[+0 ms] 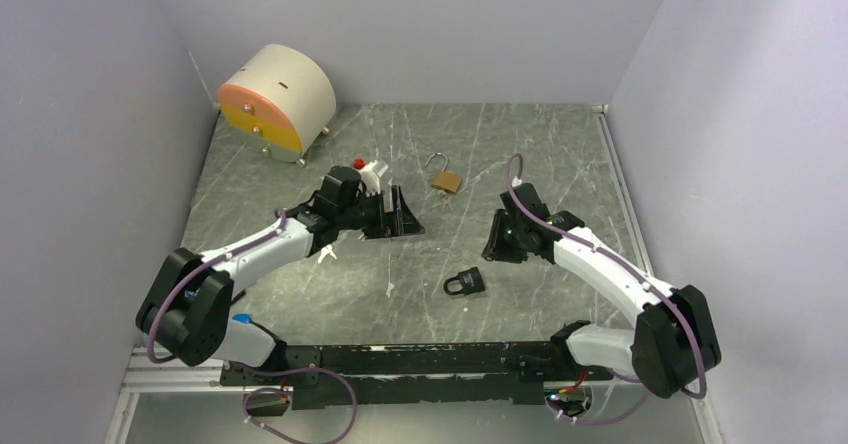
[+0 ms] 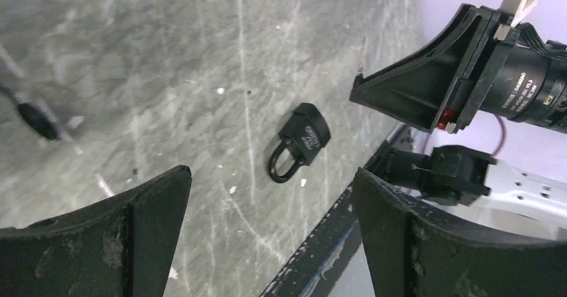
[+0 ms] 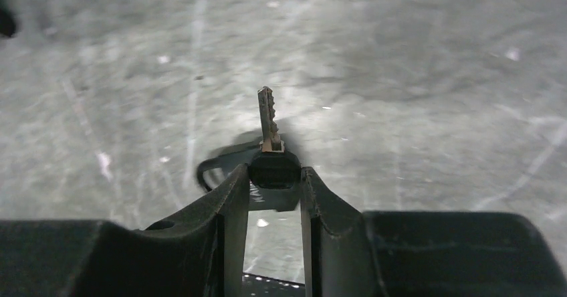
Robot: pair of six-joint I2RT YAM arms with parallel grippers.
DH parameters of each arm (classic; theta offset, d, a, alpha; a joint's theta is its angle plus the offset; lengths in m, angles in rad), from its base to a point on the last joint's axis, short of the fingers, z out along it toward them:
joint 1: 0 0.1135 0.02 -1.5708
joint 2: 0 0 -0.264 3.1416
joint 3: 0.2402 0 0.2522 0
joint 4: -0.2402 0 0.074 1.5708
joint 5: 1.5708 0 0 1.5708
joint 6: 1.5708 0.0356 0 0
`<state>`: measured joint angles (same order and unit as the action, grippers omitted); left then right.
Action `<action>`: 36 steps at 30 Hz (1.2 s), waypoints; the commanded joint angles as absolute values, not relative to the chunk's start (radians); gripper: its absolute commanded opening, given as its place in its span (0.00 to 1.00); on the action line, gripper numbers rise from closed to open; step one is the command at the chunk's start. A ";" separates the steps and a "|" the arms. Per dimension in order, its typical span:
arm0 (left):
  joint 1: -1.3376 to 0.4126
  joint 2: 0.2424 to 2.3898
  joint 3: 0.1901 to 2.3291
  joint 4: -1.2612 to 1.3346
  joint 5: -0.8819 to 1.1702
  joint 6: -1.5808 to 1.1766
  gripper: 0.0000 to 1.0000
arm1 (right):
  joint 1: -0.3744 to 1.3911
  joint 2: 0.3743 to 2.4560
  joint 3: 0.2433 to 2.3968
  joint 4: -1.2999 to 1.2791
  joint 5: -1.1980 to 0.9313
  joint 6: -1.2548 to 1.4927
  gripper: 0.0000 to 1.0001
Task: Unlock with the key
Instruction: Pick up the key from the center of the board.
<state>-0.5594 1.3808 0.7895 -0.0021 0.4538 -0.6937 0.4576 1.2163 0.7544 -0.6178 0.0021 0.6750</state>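
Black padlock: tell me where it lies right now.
Top view: the black padlock lies on the table, front centre, just on the near side of the right gripper, which clamps the key.

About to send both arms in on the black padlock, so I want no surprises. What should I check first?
1. Key secure: ok. The right gripper is shut on the head of the key, blade pointing forward.
2. Helper hand free: ok. The left gripper is open and empty.
3. Lock accessible: ok. The black padlock lies on the table between the arms, with nothing on it.
4. Lock steadied: not ok. Neither gripper touches it.
5. Keyhole facing the key: cannot tell. No view shows it.
6. Right lock chosen: cannot tell. A brass padlock lies farther back.
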 commanded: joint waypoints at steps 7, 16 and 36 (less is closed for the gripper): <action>-0.560 1.586 0.885 0.291 0.755 -0.855 0.86 | 0.652 1.162 0.745 -0.333 -0.111 0.604 0.28; -0.566 1.683 0.853 0.442 0.809 -0.971 0.74 | 0.711 1.230 0.796 -0.262 -0.085 0.603 0.28; -0.565 1.734 0.884 0.467 0.839 -0.978 0.37 | 0.745 1.263 0.843 -0.204 -0.113 0.580 0.28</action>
<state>-0.5617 1.7340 0.8513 0.3996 0.7956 -0.9672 0.7364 1.2678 0.7883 -0.2657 -0.0971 0.6033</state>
